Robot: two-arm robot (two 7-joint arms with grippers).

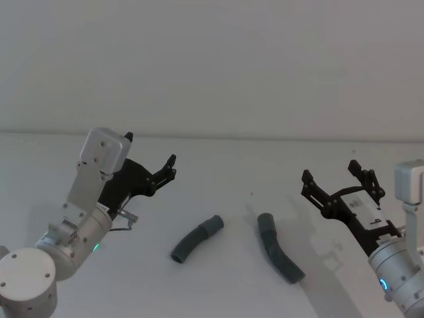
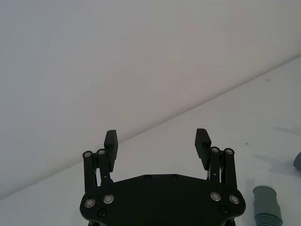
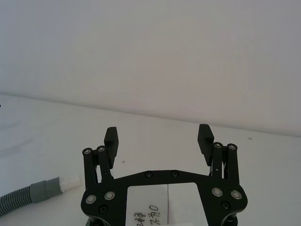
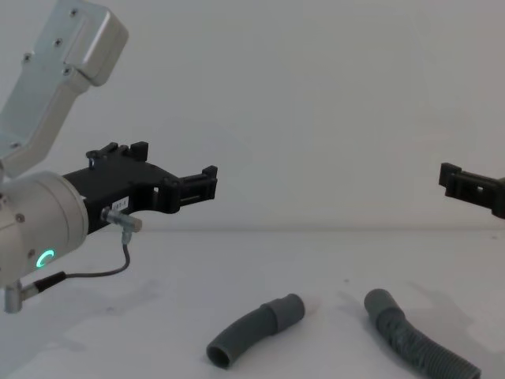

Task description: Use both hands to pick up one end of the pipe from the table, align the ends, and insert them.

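- Left claw (image 1: 151, 149) hangs above the bench (image 1: 232, 169), its prongs spread wide with nothing between them, well to the left of the pipe.
- Right claw (image 1: 330, 172) hovers over the right side of the bench, likewise released and empty.
- Short curved pipe piece (image 1: 192, 242) lies flat on the bench between the two claws, nearer the left one, its smooth cuff (image 1: 213, 225) at the far end.
- Longer pipe piece (image 1: 281, 258) lies to its right, apart from it, with its own cuff (image 1: 266, 222) also at the far end.
- Bare bench separates the two cuffs; the right wrist view shows a whitish tip (image 3: 70, 182) poking from a cuff.
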